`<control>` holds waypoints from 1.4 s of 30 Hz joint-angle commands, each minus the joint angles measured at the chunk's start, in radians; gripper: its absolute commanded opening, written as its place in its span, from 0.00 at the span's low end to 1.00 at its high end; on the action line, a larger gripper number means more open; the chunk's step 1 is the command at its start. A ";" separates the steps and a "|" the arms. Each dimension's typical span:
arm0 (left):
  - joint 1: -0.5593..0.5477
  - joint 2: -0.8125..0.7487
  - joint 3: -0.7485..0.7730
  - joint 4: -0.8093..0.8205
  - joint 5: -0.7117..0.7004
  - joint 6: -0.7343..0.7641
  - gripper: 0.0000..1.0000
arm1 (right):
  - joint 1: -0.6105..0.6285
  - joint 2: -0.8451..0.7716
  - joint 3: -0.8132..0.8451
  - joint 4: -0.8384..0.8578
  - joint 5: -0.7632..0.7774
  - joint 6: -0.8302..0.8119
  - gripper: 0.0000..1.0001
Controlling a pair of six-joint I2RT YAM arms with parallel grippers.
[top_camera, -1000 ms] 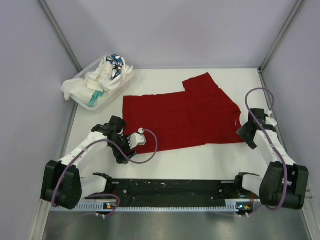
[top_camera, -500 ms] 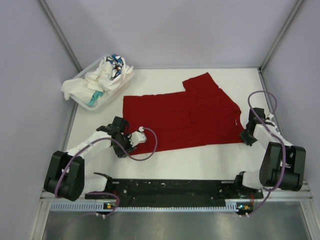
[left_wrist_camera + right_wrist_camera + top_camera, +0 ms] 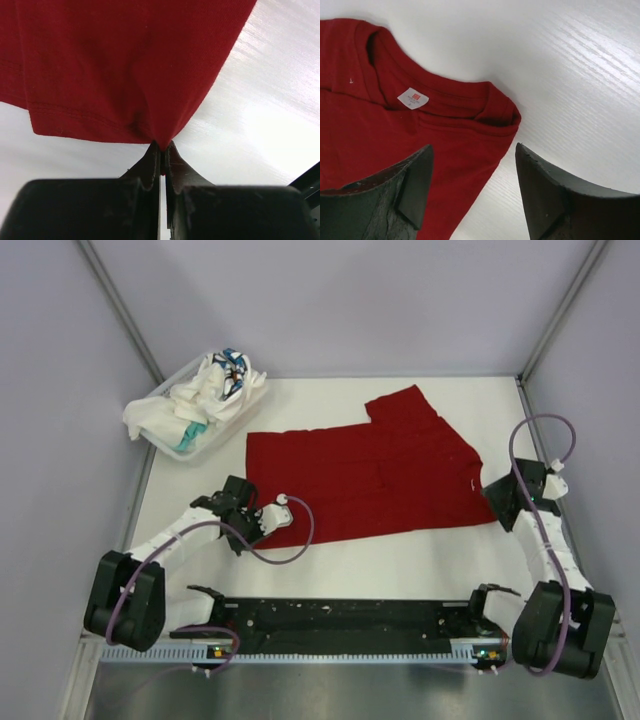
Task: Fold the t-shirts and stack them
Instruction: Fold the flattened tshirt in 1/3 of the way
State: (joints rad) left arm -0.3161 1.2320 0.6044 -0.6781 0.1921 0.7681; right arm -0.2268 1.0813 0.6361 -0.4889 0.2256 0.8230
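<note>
A red t-shirt (image 3: 370, 475) lies partly folded on the table (image 3: 440, 560). At ten o'clock, a tray (image 3: 222, 432) holds crumpled white t-shirts (image 3: 195, 400). The left claw (image 3: 258, 530) meets the red t-shirt's seven o'clock corner, and the right claw (image 3: 492, 498) is at its four o'clock edge.

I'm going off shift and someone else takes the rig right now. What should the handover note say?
Left hand: shut on the near-left hem corner of the red t-shirt.
Right hand: open, hovering at the collar, gripping nothing.
The red t-shirt lies partly folded on the table; the white t-shirts are bunched in the tray at far left.
Done: red shirt laid out; near side folded in.
Left: finish folding the red one, then fold the white ones and stack them all.
</note>
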 commanded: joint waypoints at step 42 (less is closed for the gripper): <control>-0.005 -0.137 0.144 -0.558 0.135 0.267 0.50 | -0.229 -0.359 -0.003 -0.493 0.095 0.266 0.94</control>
State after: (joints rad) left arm -0.3225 1.0969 0.6743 -1.1721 0.3347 1.0157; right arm -0.4427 0.7334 0.5278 -0.9680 0.2947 1.1191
